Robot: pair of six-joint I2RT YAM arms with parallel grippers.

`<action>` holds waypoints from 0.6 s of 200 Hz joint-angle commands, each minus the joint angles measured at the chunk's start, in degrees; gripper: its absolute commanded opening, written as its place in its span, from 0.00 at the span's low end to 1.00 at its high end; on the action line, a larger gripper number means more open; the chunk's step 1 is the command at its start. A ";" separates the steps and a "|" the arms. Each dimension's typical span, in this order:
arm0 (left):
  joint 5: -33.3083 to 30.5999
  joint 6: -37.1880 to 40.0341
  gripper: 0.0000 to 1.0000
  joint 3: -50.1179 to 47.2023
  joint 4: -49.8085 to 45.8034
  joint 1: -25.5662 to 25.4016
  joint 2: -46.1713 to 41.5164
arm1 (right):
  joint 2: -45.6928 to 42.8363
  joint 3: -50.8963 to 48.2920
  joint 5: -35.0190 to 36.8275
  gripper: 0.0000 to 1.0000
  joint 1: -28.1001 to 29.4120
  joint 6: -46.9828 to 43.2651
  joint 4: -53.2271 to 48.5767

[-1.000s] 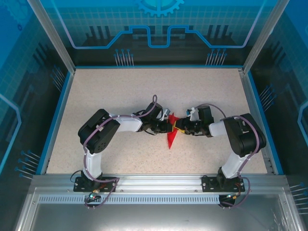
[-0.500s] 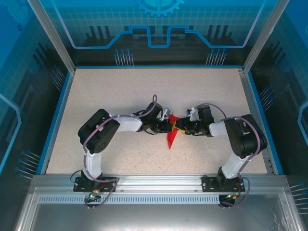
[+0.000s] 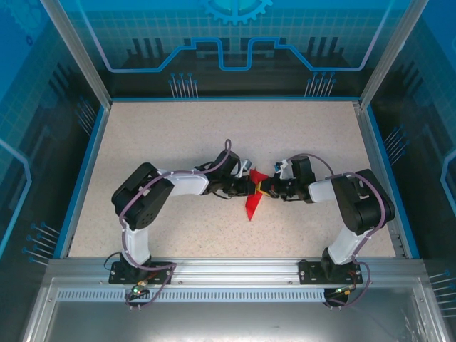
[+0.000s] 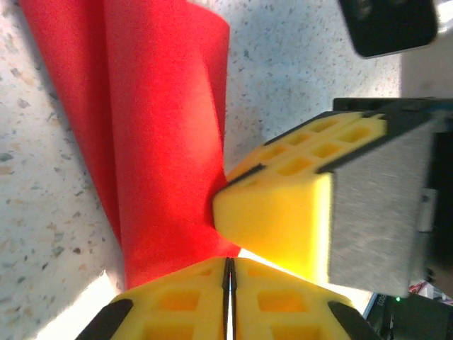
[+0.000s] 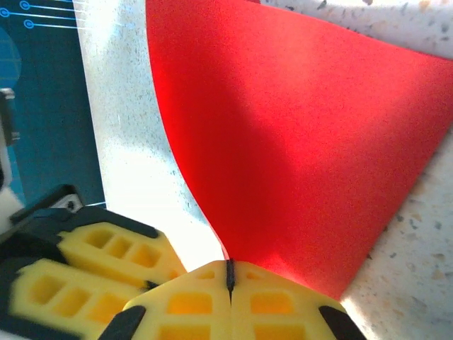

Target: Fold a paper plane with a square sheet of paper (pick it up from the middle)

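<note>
The square sheet of paper [image 3: 252, 204], bright red and folded into a pointed shape, sits mid-table with its tip toward the arm bases. My left gripper [image 3: 251, 187] meets its middle from the left and my right gripper [image 3: 266, 188] from the right, fingertips nearly touching. In the left wrist view the paper [image 4: 156, 127] runs into my left gripper [image 4: 228, 261], whose jaws are starting to open; the right gripper's yellow fingers [image 4: 283, 212] press beside it. In the right wrist view the paper [image 5: 297, 156] fans out from my shut right gripper [image 5: 228, 263], with the left fingers [image 5: 92, 273] alongside.
The speckled tabletop [image 3: 178, 135] stretches around the arms. A blue rim [image 3: 82, 178] and transparent walls close it on three sides. An aluminium rail [image 3: 228, 267] with both arm bases runs along the near edge.
My right gripper has shut on the middle of the paper. The left arm's elbow has shifted slightly left. The paper stays in the same spot.
</note>
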 commanded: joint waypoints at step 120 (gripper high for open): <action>-34.63 -9.46 0.48 -3.94 -16.75 -15.79 -7.50 | 1.78 -1.10 -1.19 0.00 -0.03 0.87 1.98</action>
